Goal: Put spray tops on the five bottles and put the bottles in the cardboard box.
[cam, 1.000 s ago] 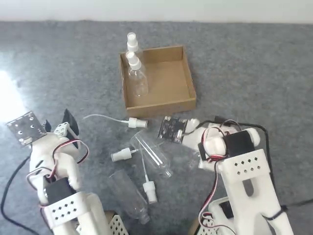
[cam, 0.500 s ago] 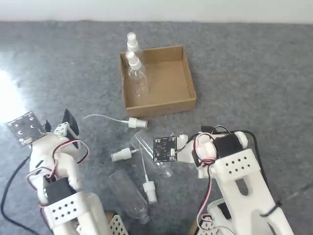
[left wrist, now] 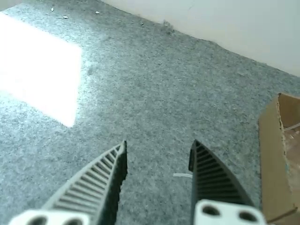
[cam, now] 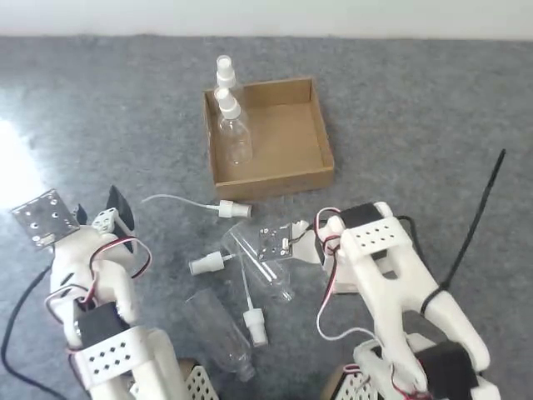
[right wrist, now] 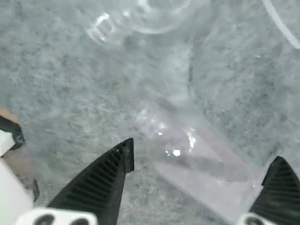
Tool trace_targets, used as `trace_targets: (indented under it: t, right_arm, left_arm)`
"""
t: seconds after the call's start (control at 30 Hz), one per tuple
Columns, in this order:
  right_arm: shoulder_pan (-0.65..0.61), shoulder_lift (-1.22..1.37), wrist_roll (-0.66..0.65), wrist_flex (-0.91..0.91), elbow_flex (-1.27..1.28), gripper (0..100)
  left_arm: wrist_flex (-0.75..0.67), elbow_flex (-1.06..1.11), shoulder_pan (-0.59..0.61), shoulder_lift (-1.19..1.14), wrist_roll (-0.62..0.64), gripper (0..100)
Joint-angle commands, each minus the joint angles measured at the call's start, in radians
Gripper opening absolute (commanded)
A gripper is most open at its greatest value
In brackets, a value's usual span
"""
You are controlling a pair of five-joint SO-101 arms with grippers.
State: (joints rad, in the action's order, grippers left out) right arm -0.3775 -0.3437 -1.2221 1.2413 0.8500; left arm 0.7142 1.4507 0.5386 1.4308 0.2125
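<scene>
A grey carpet (cam: 433, 125) is seen covering the table from above. The right arm (cam: 391, 275) is stretched from the near edge toward the middle. The left arm (cam: 92, 283) is held upright at the near left. An open cardboard box (cam: 287, 179) is set toward the far side. Two capped bottles (cam: 235, 133) are stood at its left wall; whether the farther one is inside cannot be told. Between the arms a clear bottle (cam: 265, 265) is laid on its side, and a second bare bottle (cam: 223, 333) is laid nearer the front. The right gripper (right wrist: 204, 152) is spread wide over the lying bottles, one of them between its jaws, with nothing gripped. The left gripper (left wrist: 159, 144) is parted moderately above bare carpet, and nothing is held. Three loose spray tops (cam: 231, 209) are scattered around the bare bottles, one just in front of the box.
</scene>
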Motion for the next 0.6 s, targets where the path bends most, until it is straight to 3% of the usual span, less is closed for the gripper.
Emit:
trace_targets:
  t: [0.0, 0.13, 0.3, 0.37, 0.57]
  right_arm:
    - [0.079, 0.025, -0.009, -0.058, -0.014, 39.4]
    - [0.117, 0.062, -0.009, -0.087, -0.014, 36.8]
    - [0.114, 0.104, -0.006, -0.128, -0.014, 19.0]
    - [0.117, 0.114, -0.003, -0.134, -0.014, 17.0]
    - [0.12, 0.11, 0.198, -0.122, -0.014, 16.7]
  left_arm:
    - [-0.028, -0.01, 0.003, 0.009, -0.002, 21]
    - [-0.028, -0.01, 0.003, 0.009, -0.002, 21]
    - [-0.028, -0.01, 0.003, 0.009, -0.002, 21]
    - [-0.028, -0.01, 0.003, 0.009, -0.002, 21]
    - [-0.028, -0.008, 0.003, 0.009, -0.002, 21]
